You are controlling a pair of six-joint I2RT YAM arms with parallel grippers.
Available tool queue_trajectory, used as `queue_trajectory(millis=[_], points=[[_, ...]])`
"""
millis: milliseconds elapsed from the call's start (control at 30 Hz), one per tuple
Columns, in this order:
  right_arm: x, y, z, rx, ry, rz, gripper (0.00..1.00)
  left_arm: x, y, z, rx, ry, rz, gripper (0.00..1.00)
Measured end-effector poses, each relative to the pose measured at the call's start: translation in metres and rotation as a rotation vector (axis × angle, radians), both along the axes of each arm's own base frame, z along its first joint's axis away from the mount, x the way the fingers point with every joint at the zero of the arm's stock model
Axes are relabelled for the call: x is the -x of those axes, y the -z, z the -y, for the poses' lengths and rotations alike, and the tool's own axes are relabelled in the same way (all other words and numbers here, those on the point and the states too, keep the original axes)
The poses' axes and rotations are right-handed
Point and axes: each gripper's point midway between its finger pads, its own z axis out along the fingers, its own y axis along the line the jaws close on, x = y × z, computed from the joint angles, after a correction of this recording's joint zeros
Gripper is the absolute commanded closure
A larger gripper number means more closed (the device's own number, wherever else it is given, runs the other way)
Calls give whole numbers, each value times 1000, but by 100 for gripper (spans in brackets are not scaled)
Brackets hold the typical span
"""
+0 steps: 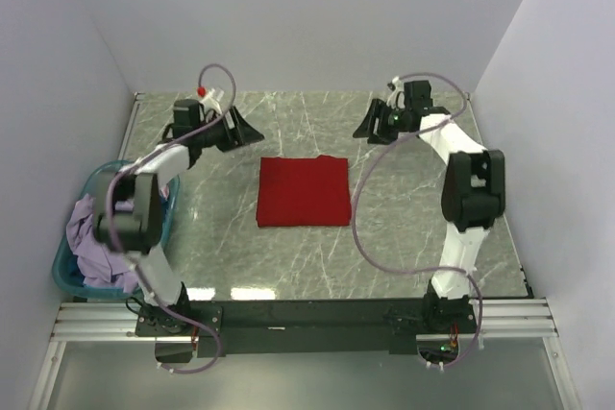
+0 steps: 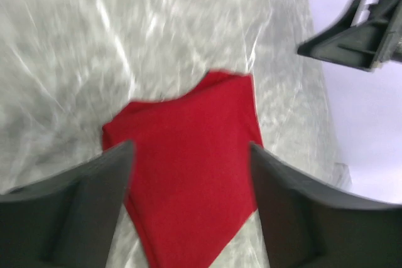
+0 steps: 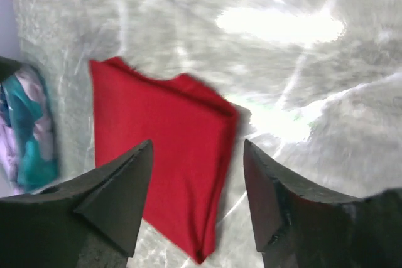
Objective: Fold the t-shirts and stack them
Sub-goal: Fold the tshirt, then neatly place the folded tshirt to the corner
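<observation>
A red t-shirt (image 1: 303, 191), folded into a flat square, lies on the marble table (image 1: 404, 237) between the two arms. It also shows in the left wrist view (image 2: 188, 174) and the right wrist view (image 3: 163, 155). My left gripper (image 1: 245, 130) hangs open and empty above the table, behind and left of the shirt. My right gripper (image 1: 370, 124) hangs open and empty behind and right of it. In each wrist view the gripper (image 2: 191, 152) (image 3: 198, 149) has its jaws spread with nothing between them. Lavender shirts (image 1: 96, 242) fill a basket at the left.
A teal basket (image 1: 72, 280) with crumpled clothes stands at the table's left edge, also seen in the right wrist view (image 3: 28, 130). White walls enclose the table on the left, back and right. The right gripper's fingers (image 2: 352, 32) show in the left wrist view.
</observation>
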Motion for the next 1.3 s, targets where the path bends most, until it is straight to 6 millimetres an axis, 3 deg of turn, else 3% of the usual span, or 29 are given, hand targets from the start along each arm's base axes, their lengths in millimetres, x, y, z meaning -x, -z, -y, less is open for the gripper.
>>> queue_trajectory(millis=[33, 167, 200, 233, 300, 367, 467, 600, 700, 800, 967, 1167, 1300], points=[[3, -18, -1, 32, -10, 50, 32, 4, -25, -6, -41, -11, 71, 1], [35, -85, -26, 137, -79, 239, 30, 30, -112, -22, -155, -55, 311, 1], [46, -97, -34, 156, -100, 277, 24, 37, -127, -25, -183, -68, 354, 0], [59, -104, -42, 172, -120, 301, 15, 44, -138, -26, -217, -85, 386, 1], [80, -107, -53, 192, -164, 322, 13, 56, -149, -19, -295, -130, 425, 1], [94, -98, -50, 224, -169, 292, 11, 74, -147, 5, -344, -114, 421, 0], [95, -85, -24, 289, -118, 235, 10, 104, -120, 46, -415, -56, 349, 1], [90, -78, 19, 347, -28, 184, 9, 135, -61, 80, -535, 9, 218, 1], [90, -78, 46, 383, 32, 165, 9, 146, -18, 99, -614, 39, 97, 1], [100, -75, 61, 403, 66, 158, 8, 143, 19, 113, -675, 30, 1, 1], [114, -76, 70, 419, 85, 162, 7, 133, 63, 120, -761, -24, -114, 1], [113, -77, 78, 422, 103, 160, 6, 116, 98, 113, -821, -63, -189, 1], [112, -77, 85, 421, 114, 155, 6, 87, 98, 90, -807, -111, -225, 1]])
